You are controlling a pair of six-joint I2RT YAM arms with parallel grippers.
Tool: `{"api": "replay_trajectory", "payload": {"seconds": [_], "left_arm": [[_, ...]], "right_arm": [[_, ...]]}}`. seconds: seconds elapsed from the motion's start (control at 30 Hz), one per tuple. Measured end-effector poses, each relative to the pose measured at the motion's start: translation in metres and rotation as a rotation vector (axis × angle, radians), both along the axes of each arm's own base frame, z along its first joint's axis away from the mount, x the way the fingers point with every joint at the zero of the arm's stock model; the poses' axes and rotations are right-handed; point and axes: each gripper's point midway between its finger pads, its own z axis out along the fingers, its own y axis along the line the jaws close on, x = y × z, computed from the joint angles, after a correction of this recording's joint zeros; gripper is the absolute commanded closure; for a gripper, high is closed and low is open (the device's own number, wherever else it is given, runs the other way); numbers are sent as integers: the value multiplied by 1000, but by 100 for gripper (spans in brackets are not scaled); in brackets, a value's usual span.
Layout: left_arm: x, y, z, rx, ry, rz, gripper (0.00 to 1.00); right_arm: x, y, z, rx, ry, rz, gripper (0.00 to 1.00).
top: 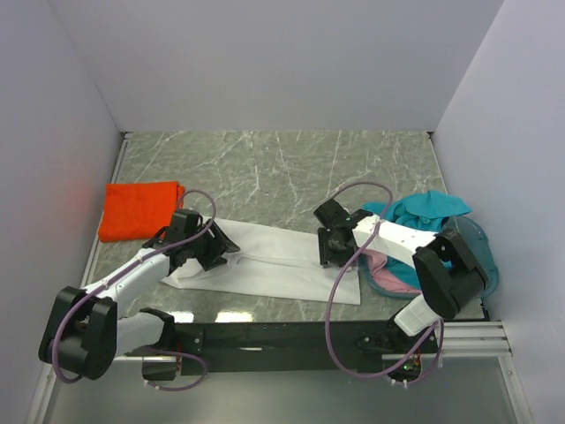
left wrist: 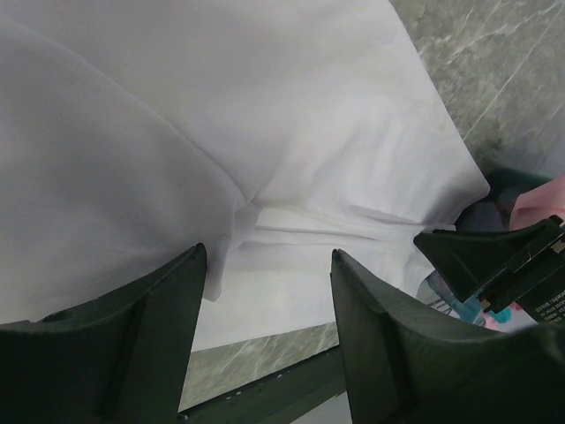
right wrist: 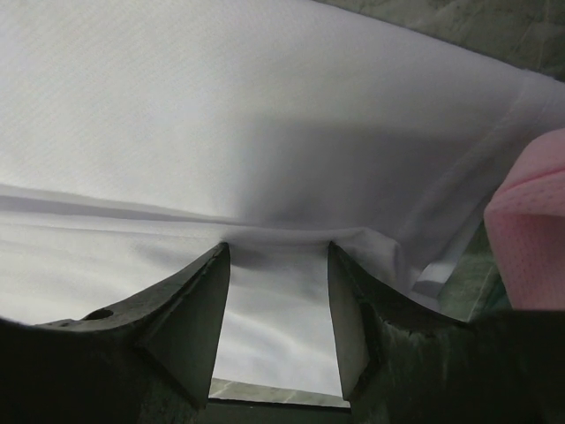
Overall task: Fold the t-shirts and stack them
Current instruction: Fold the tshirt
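Observation:
A white t-shirt (top: 282, 265) lies spread flat across the near middle of the table. My left gripper (top: 216, 249) is over its left end, jaws open; in the left wrist view the gripper (left wrist: 269, 256) has a creased fold of the white t-shirt (left wrist: 265, 132) just beyond its tips. My right gripper (top: 331, 247) is over the shirt's right part, also open. In the right wrist view the gripper (right wrist: 278, 252) has a raised fold of the white t-shirt (right wrist: 265, 132) lying across its fingertips, unpinched. A folded orange t-shirt (top: 139, 208) sits at the back left.
A teal t-shirt (top: 428, 208) and a pink t-shirt (top: 388, 272) are heaped in a translucent teal basket (top: 484, 256) at the right edge. The pink cloth (right wrist: 530, 230) lies close to my right fingers. White walls enclose the table on three sides.

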Motion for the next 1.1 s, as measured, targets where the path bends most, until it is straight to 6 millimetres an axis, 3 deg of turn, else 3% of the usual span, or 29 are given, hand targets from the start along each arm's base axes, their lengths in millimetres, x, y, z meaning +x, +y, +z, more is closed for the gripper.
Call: {"api": "replay_trajectory", "payload": {"seconds": [0.27, 0.6, 0.83, 1.1], "left_arm": [[-2, -9, 0, -36, 6, -32, 36], [2, -19, 15, -90, -14, -43, 35], [19, -24, 45, -102, -73, -51, 35], [17, -22, 44, -75, -47, -61, 35]], "right_arm": [[-7, 3, 7, 41, 1, -10, 45], [0, 5, 24, 59, -39, -17, 45], [16, 12, 22, 47, -41, -14, 44], [22, 9, 13, 20, -28, -19, 44]]}}
